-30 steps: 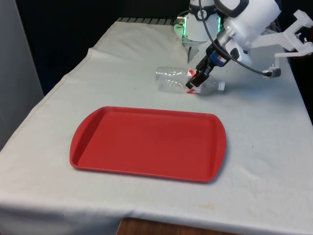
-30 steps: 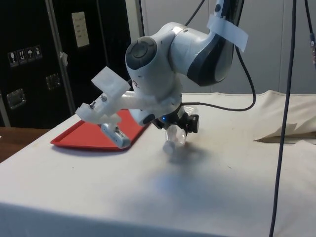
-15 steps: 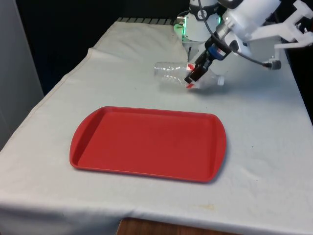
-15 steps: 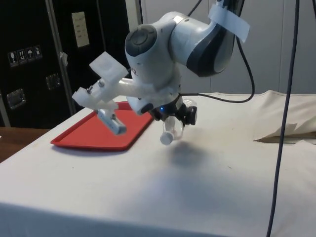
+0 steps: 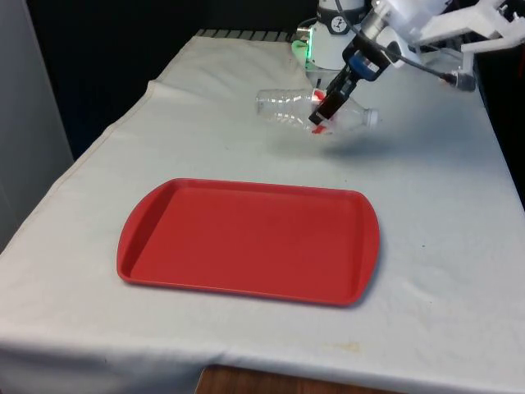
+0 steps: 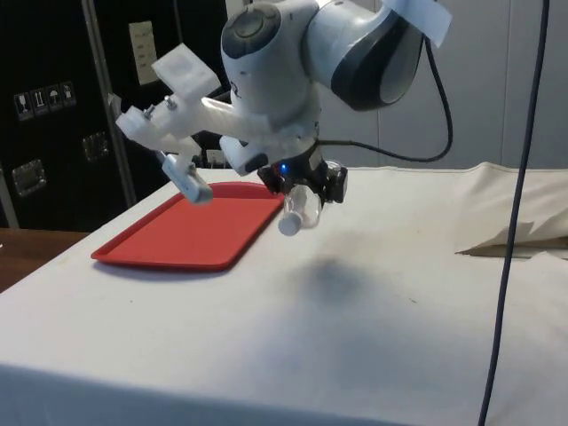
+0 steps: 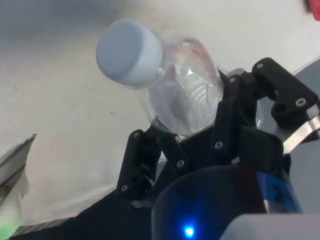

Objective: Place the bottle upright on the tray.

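Open cloth surrounds the red tray (image 5: 246,242); its bed lies bare, apparently unobstructed, near of the raised bottle (image 5: 287,109).

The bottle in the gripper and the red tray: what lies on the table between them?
Nothing. In the front view the bottle hangs in the gripper beyond the tray, and the stretch between them is bare white cloth.

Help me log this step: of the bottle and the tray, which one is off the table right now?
The clear bottle: it hangs on its side in the gripper, fingers shut around it, above the cloth beyond the tray. The red tray lies flat on the table.
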Action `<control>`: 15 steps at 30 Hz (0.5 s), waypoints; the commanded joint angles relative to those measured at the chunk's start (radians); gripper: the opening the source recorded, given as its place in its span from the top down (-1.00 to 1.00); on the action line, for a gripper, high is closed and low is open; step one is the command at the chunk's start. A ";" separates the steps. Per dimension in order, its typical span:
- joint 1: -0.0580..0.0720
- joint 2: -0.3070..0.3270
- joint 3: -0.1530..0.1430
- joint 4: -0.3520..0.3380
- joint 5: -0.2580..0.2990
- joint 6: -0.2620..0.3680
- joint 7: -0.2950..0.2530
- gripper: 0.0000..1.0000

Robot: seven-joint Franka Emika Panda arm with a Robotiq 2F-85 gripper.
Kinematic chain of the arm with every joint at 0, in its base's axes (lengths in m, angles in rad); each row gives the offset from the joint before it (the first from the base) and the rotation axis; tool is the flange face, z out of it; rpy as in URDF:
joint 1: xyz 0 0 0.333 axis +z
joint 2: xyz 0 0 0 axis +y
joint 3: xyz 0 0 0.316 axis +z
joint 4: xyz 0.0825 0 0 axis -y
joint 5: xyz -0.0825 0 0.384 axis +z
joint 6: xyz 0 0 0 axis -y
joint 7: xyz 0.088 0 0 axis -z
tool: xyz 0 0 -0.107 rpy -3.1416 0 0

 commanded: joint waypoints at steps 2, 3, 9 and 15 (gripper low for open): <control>0.000 -0.005 0.000 0.000 0.001 0.000 -0.002 0.30; -0.003 -0.018 0.001 -0.004 0.015 0.000 -0.017 0.30; -0.006 -0.051 -0.002 -0.001 0.038 0.000 -0.049 0.30; -0.009 -0.077 -0.004 0.003 0.066 -0.001 -0.085 0.30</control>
